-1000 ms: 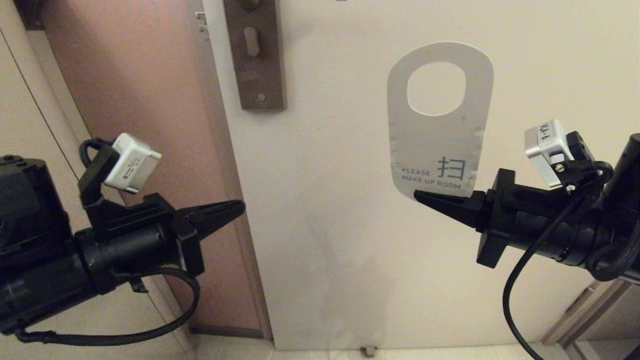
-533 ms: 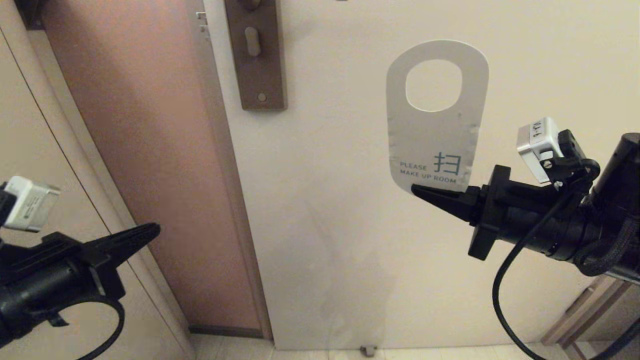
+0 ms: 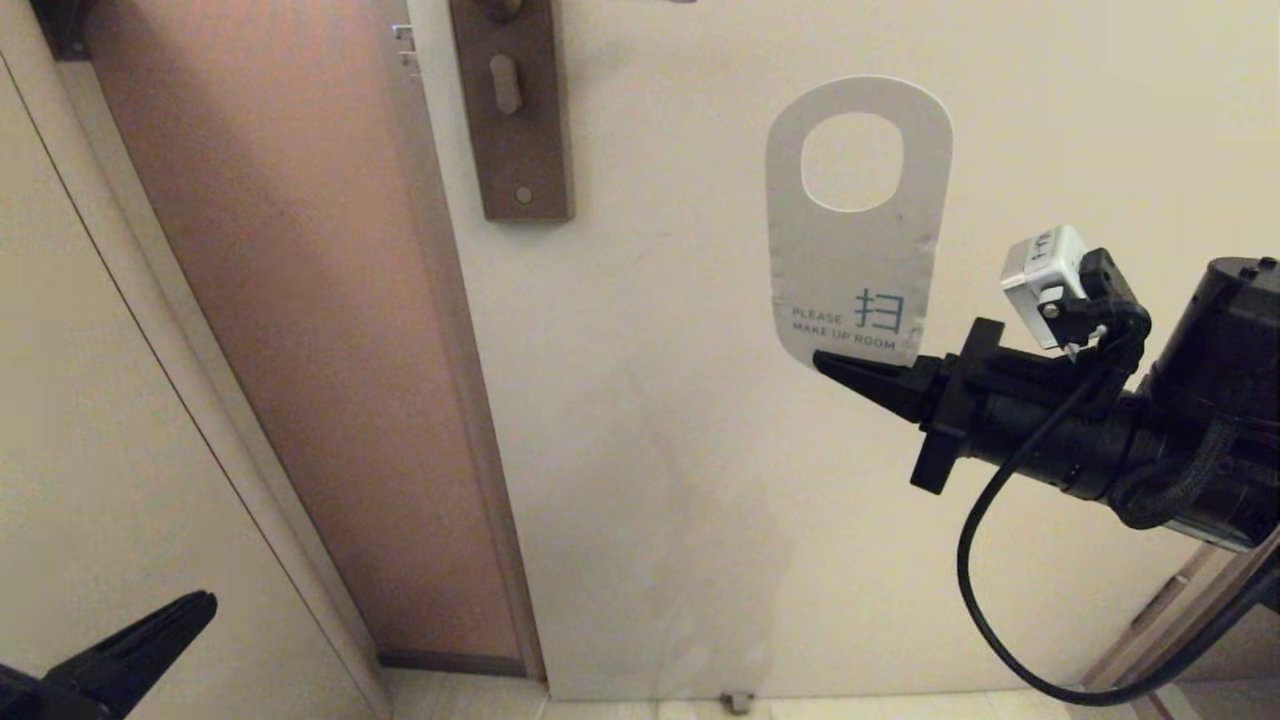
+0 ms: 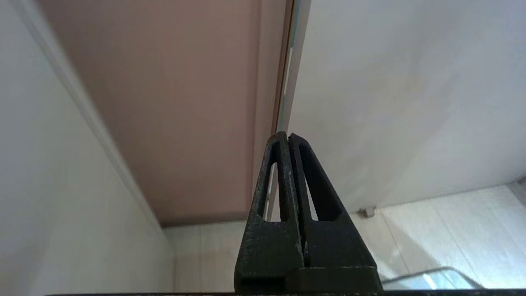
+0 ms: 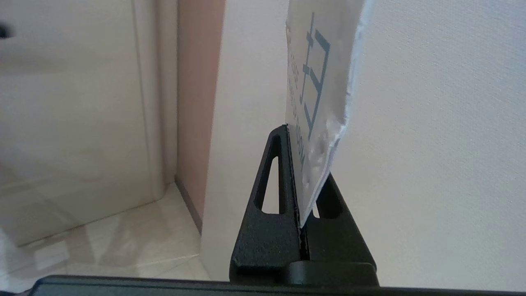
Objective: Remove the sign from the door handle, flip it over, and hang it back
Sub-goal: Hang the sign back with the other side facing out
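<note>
The right gripper (image 3: 835, 368) is pinching the sign's (image 3: 850, 260) bottom edge, holding it upright before the door (image 3: 700, 400), right of the handle's backplate (image 3: 512, 110). The left gripper (image 3: 190, 610) is sitting low, closed, empty.

This looks like a hotel room entrance: a cream door (image 3: 760, 480) with a tall brown lock plate (image 3: 512, 110) at 12 o'clock, pale floor tiles (image 5: 123, 242) below, and a "PLEASE MAKE UP ROOM" sign (image 3: 850, 250) at 2 o'clock.
</note>
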